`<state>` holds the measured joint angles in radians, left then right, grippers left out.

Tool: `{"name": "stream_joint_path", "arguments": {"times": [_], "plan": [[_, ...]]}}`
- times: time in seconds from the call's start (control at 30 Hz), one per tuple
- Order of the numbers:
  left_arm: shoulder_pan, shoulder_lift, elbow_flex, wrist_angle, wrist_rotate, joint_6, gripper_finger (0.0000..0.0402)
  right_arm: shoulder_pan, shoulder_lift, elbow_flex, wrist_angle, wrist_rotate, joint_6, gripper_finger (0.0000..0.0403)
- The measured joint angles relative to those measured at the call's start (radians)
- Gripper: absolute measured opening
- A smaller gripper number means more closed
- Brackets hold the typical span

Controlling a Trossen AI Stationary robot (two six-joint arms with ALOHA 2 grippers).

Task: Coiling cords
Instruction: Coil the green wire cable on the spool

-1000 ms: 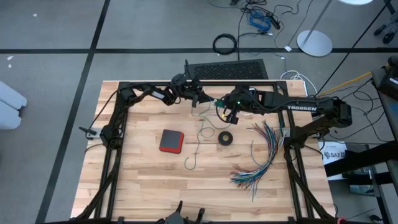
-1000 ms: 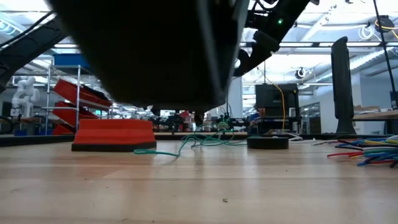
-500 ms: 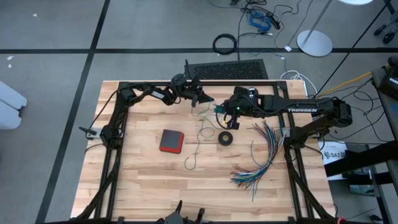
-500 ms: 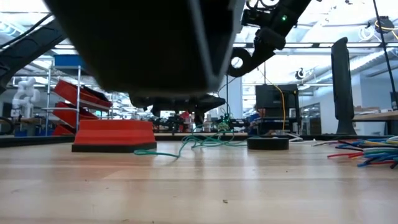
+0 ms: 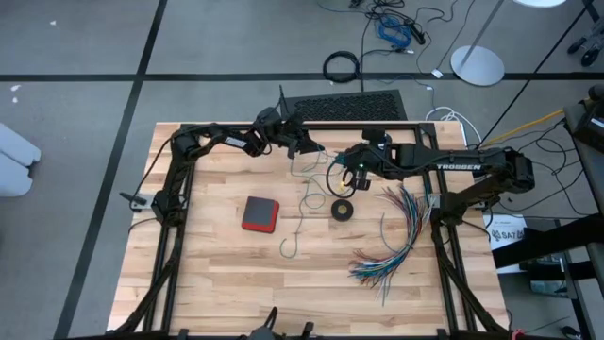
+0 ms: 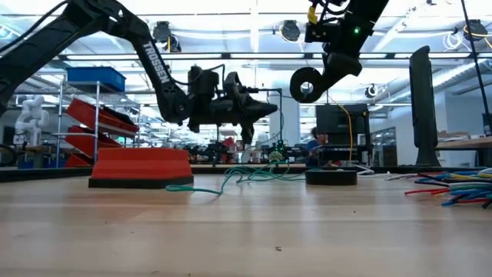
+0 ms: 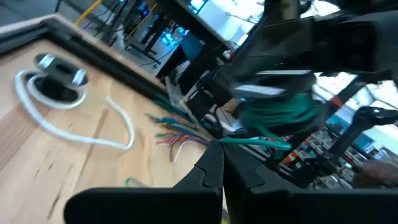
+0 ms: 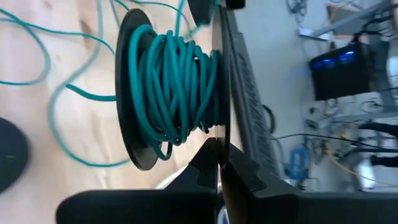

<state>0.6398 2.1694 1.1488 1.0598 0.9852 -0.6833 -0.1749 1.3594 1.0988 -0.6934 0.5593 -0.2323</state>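
Spool [image 8: 168, 93] lower now, thick with teal-green cord [image 8: 180, 81].

Even, bright overhead light; the pale wooden table [image 5: 217, 274] shows only faint soft shadows. Low view: ceiling strip lights [image 6: 254, 35] glare white, near tabletop out of focus. Left wrist view smeared by motion blur. Right wrist view sharp on the wound teal-green cord [image 8: 177, 87], background soft.

Dark jointed arms [image 5: 453, 168], white "TROSSEN" lettering [image 6: 155, 63]
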Motion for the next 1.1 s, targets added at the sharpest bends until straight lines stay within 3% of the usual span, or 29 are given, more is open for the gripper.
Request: {"name": "stream_joint_path", "arguments": {"times": [0.4,0.77,1.1], "plan": [[-0.037,-0.091,0.000,-0.034,0.008,-0.028,0.0000,0.000,0.050,0.000,0.022,0.172,-0.052,0.0000],[-0.058,-0.092,0.000,-0.102,-0.053,-0.035,0.0000,-0.007,0.112,0.000,0.134,0.358,0.050,0.0000],[-0.065,-0.160,0.000,-0.102,-0.072,-0.007,0.0000,-0.009,0.112,0.000,0.154,0.379,0.040,0.0000]]}}
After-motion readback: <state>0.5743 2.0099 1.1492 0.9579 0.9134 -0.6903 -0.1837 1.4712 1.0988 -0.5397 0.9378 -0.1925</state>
